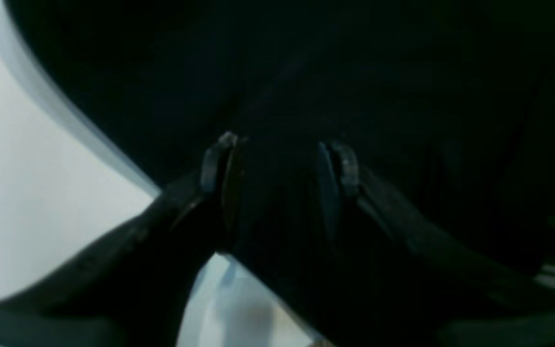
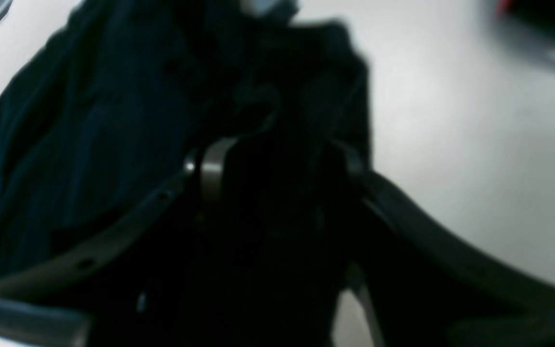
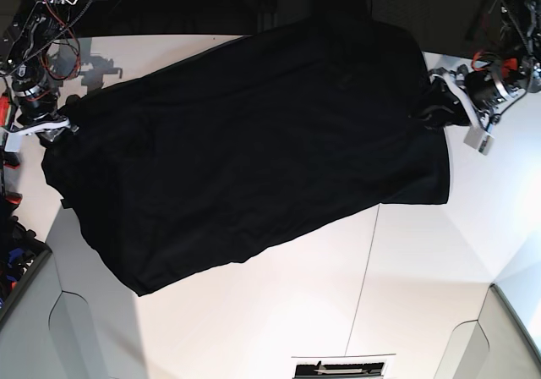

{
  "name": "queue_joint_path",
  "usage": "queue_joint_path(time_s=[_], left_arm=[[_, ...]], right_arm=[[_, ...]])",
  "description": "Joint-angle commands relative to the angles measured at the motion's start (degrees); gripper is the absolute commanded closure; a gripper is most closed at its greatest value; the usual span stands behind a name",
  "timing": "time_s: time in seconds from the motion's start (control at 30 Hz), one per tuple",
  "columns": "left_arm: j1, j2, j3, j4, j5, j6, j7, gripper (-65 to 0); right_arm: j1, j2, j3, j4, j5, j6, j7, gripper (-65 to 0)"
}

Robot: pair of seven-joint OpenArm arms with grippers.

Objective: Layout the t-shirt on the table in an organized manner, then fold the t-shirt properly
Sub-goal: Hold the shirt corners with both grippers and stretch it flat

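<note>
Base view: the t-shirt lies spread wide across the table, plain black side up, its long axis running slantwise; no print shows on it from here; the thin dark seam of the table runs out from under the shirt's near edge toward the near side of the table. The left gripper sits at the shirt's edge on the view's right, and the right gripper sits at the shirt's opposite edge on the view's left; the cloth between them looks fairly flat, with shallow wrinkles near the right gripper.

Left wrist view: the left gripper has its two jaws parted above the black cloth with nothing between them, so it is not grasping the t-shirt; bare white table shows beside the shirt's edge.

Right wrist view: blurred; the right gripper likewise has its jaws parted over the dark cloth and is not closed on the t-shirt; the fabric bunches in folds just beyond the jaws, with bare table beside the shirt.
</note>
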Motion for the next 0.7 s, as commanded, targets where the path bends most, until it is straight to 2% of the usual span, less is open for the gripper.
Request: queue_joint_path(time_s=[0.0,0.13,0.2,0.27,0.33,0.37,0.57,0.67], left_arm=[[-1.1,-0.7,-0.5,-0.4,0.2,-0.5,-1.8,-28.3],[-5.0,0.4,-0.5,-6.4,3.3,-0.5,-4.5,-21.8],[-7.6,0.6,-0.5,-10.1,4.3,-0.5,-5.0,-21.0],[-10.4,0.6,-0.5,-14.1,4.3,-0.5,-5.2,-21.0],[-13.8,0.6,-0.3,-18.6,4.3,-0.5,-5.2,-20.7],[-15.7,0.5,0.3,-20.9,4.4,-0.5,-5.2,-19.6],[-27.8,0.5,9.6,-31.8,11.0,-0.5,-8.5,-18.0],[-32.8,0.5,15.2,-34.7,15.6,-0.3,-11.6,-18.0]], right_arm=[[1.3,0.8,-0.4,0.9,1.5,0.8,1.5,-27.4],[2.7,1.0,-0.8,1.3,1.7,1.3,1.2,-27.3],[2.7,1.2,-0.8,1.9,1.7,1.3,1.3,-25.6],[2.6,1.2,-0.8,2.9,1.5,1.3,1.1,-17.4],[2.6,1.3,-0.8,3.5,1.5,1.4,1.1,-3.0],[2.6,1.4,-0.8,3.7,1.5,1.4,1.1,0.0],[2.5,3.0,-0.1,4.6,2.0,1.3,-0.6,0.0],[1.6,4.6,2.1,6.1,5.8,1.3,-2.3,0.0]])
